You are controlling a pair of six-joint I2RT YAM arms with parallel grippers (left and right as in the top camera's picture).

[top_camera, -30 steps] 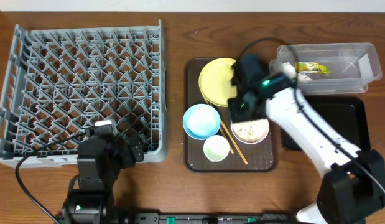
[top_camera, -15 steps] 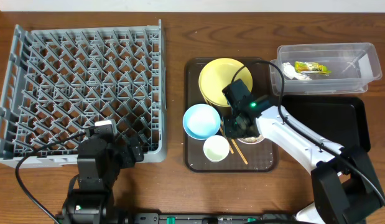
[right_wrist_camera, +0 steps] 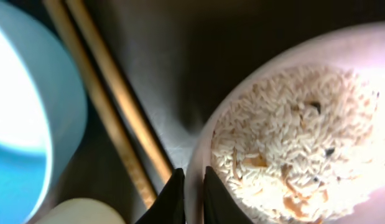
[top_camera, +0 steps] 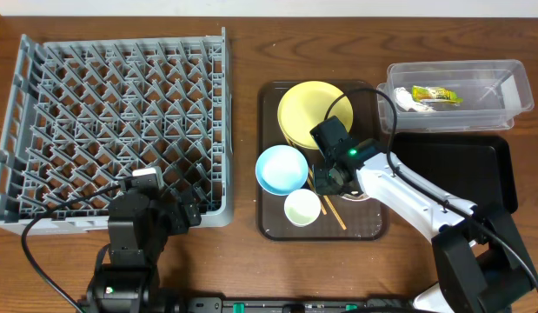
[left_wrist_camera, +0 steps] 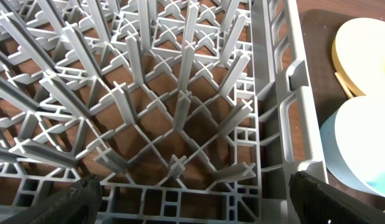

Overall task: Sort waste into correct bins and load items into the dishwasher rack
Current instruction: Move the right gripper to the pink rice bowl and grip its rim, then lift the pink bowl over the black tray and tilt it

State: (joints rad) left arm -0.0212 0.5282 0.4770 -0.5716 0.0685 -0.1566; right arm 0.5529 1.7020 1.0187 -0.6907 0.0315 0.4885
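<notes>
Right hand point(right_wrist_camera: 193, 188) — down onto white bowl point(right_wrist_camera: 285, 143)

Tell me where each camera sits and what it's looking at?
Overhead: fixed above the table, looking straight down at the dishwasher rack, brown tray, left arm and right arm.
Left wrist: on the left arm, looking low across the rack's corner; the open left end effector frames the bottom edge.
Right wrist: on the right arm, looking closely down at the white bowl of rice scraps; the right end effector straddles its rim.
Shared: the light blue bowl shows in all three views.
</notes>
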